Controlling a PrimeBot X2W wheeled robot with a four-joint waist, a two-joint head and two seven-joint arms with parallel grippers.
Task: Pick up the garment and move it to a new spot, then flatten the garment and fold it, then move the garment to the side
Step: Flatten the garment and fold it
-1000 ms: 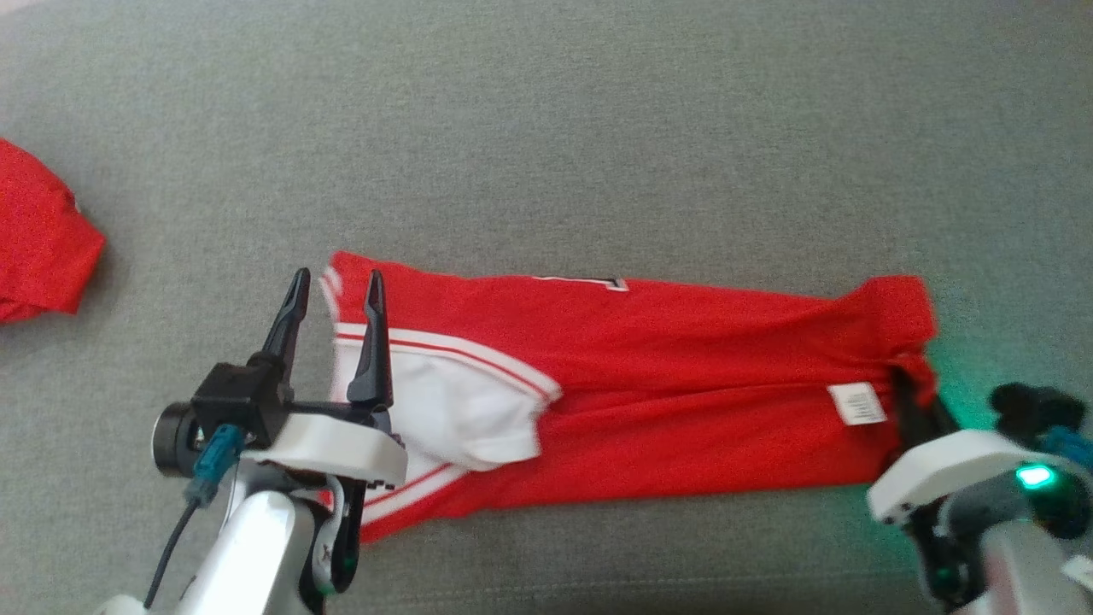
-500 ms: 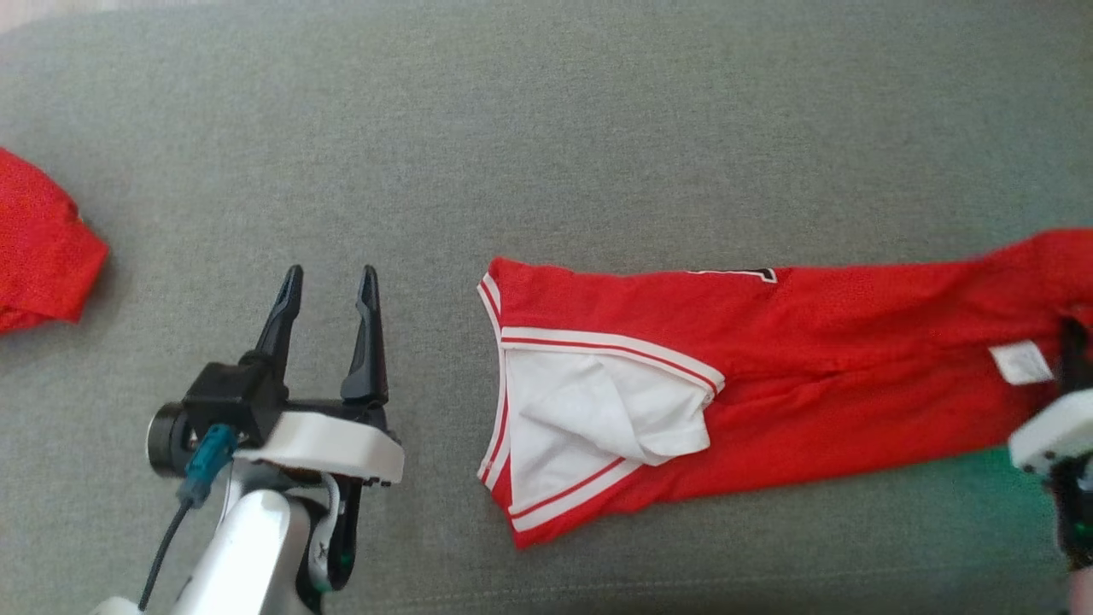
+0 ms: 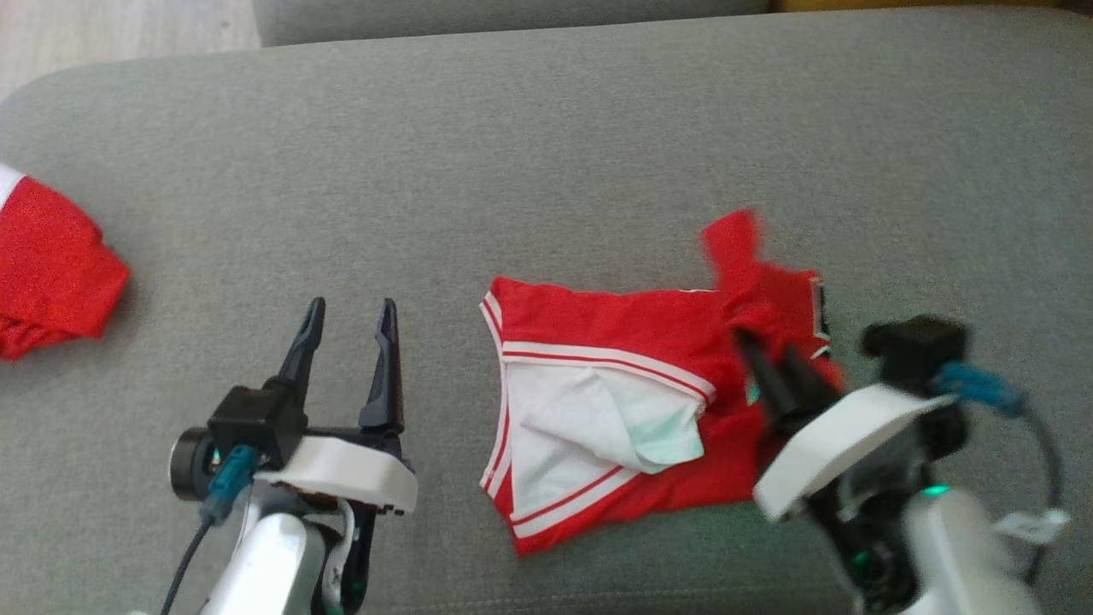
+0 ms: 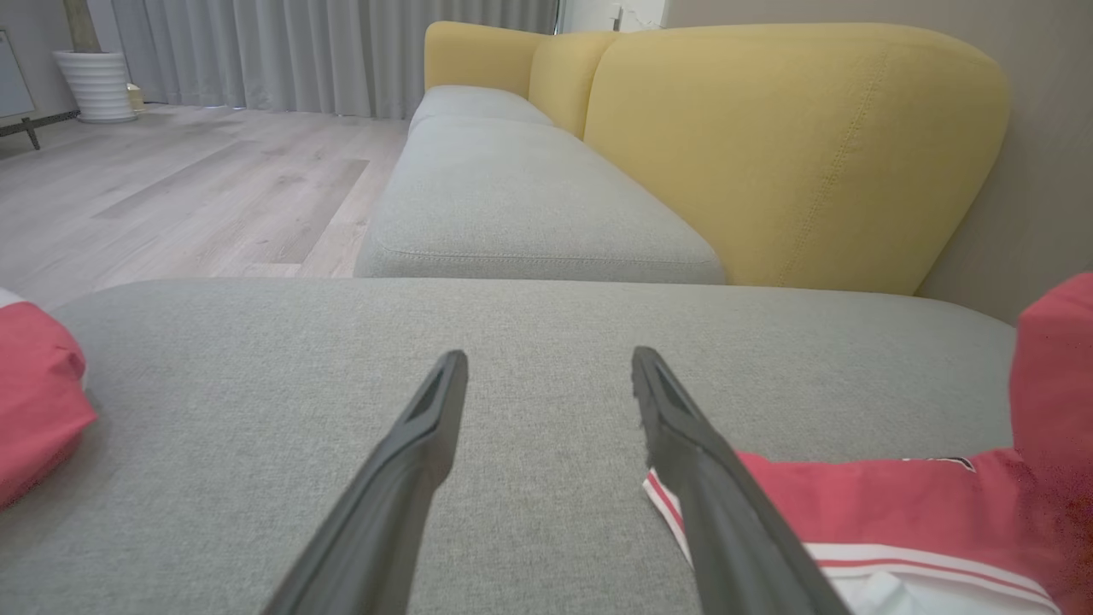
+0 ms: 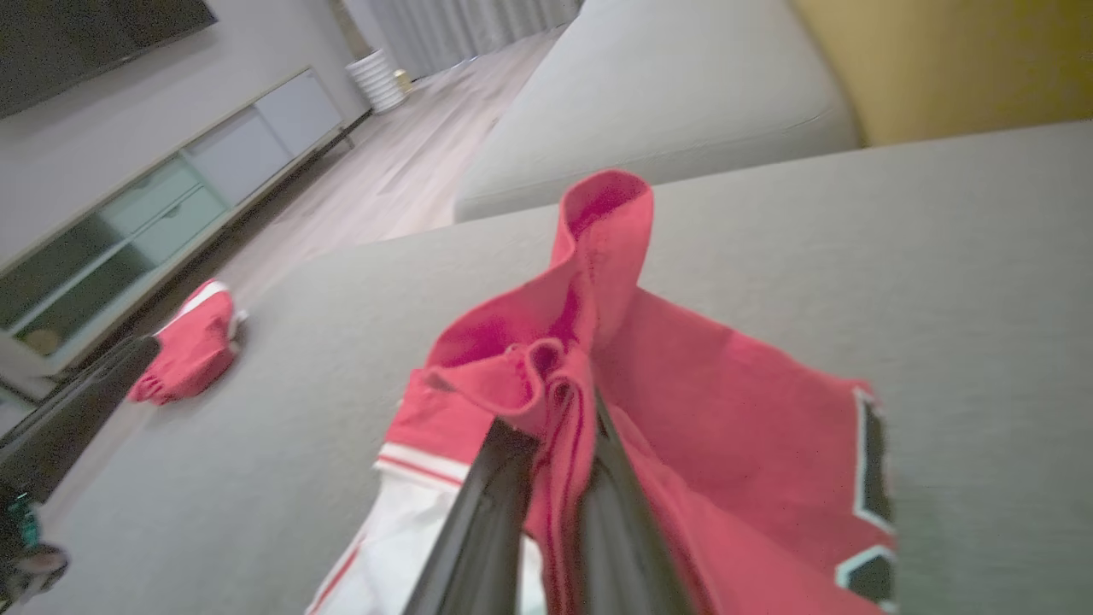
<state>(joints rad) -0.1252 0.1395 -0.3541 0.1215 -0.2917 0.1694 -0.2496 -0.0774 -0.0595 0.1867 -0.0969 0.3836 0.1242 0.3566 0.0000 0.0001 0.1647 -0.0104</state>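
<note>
Two red garments lay on the grey cushion (image 3: pixel 546 128): a bunched spare garment (image 3: pixel 51 273) at the far left edge, and the jersey (image 3: pixel 615 320) a little right of centre. There were two grippers, one on each side. The left gripper (image 3: pixel 353 302) stood spread and empty, just left of the jersey and apart from it. The jersey's long axis ran left to right, with its white-trimmed opening facing left. The right gripper (image 3: pixel 762 348) was pinching the jersey's right end, which was bunched and raised off the cushion.

Grey sofa seat (image 4: pixel 512 196), yellow backrest (image 4: pixel 794 145), wood floor (image 4: pixel 171 188), grey curtains (image 4: pixel 341 51), low cabinet (image 5: pixel 171 188).
</note>
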